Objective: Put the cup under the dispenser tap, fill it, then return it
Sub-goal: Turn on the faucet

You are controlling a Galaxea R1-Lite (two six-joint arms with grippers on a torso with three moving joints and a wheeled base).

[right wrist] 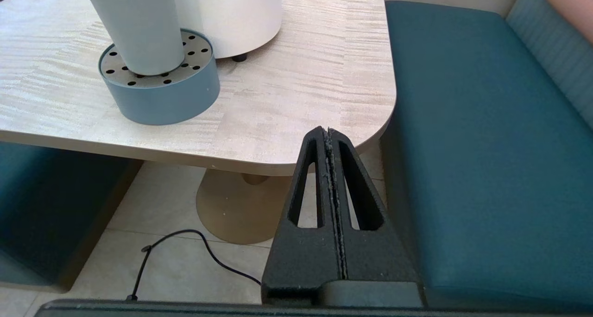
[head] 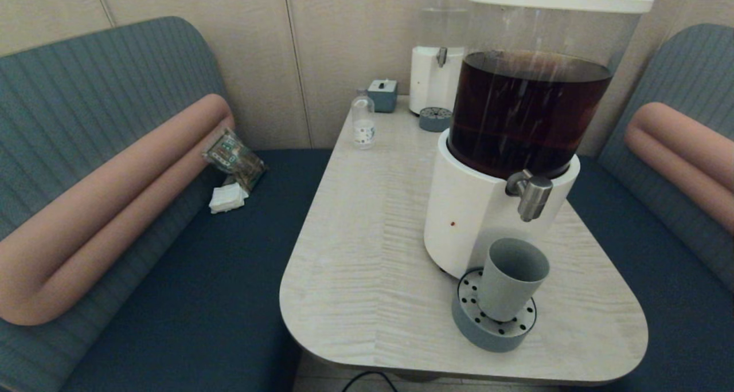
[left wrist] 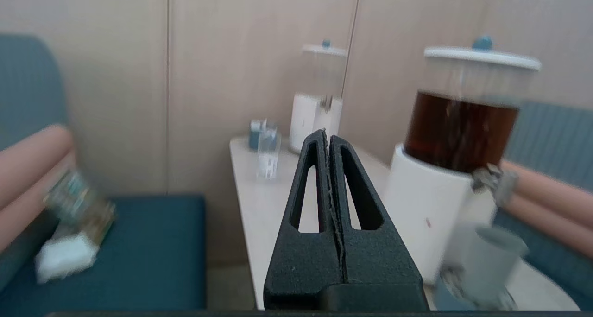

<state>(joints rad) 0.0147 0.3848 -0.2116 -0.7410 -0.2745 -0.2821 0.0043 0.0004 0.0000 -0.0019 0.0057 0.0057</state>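
Cup [head: 510, 286] stands upright on the drip tray [head: 479, 332] under the tap [head: 533, 194], seemingly unfilled, so filling comes next and calls for a claw on the tap, though left claw [left wrist: 327, 136] and right claw [right wrist: 328, 134] hang back pressed together off the worktop [head: 367, 237].

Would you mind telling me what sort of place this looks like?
Probably a café or lounge booth: padded blue bench seats flank a small table holding a drinks dispenser.
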